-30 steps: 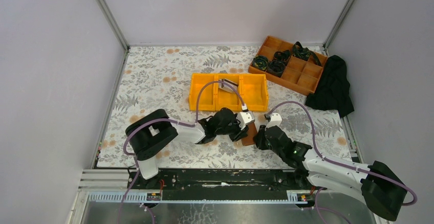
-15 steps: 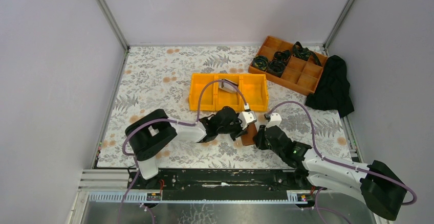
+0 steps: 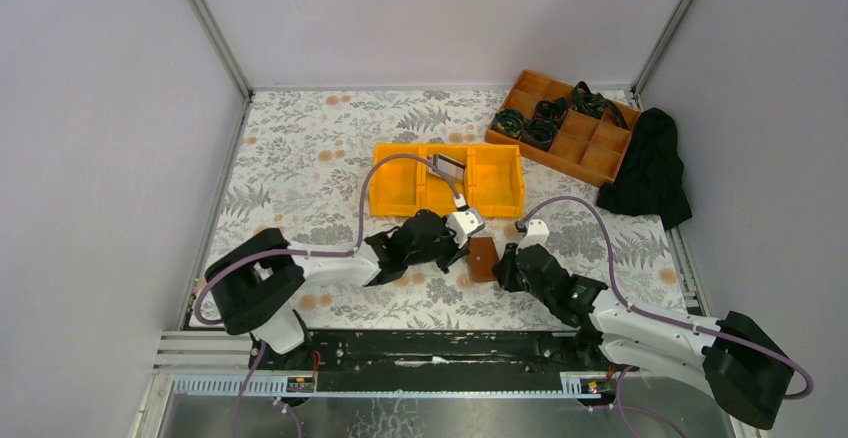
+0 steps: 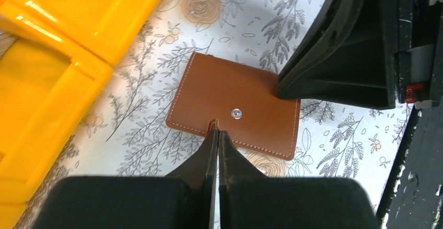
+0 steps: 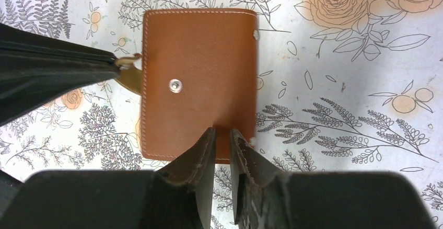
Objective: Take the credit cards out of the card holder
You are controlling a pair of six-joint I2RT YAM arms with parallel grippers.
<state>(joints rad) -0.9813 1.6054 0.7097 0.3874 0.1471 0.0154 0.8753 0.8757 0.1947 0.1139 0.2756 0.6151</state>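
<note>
Card holder (image 5: 198, 82): brown leather, flat on floral mat, snap undone. Left gripper (image 4: 218, 135) pinching flap tab at 9 o'clock; right gripper (image 5: 222, 135) jaws narrow, pinning 3 o'clock edge. Credit cards unseen, none extracted.

The brown card holder (image 3: 483, 258) lies flat near the middle of the desk's near half, boxed in on two sides: the left gripper (image 4: 218, 135) is closed at its left edge, pinching a small tab, and the right gripper (image 5: 222, 137) presses on its right edge. Just beyond it the yellow bin (image 3: 447, 180) blocks a straight approach from the far side. The brown divided tray (image 3: 565, 128) and the black cloth (image 3: 650, 168) fill the far right corner. Open floral cloth runs along the left edge and the far left corner, free for a gripper to pass
</note>
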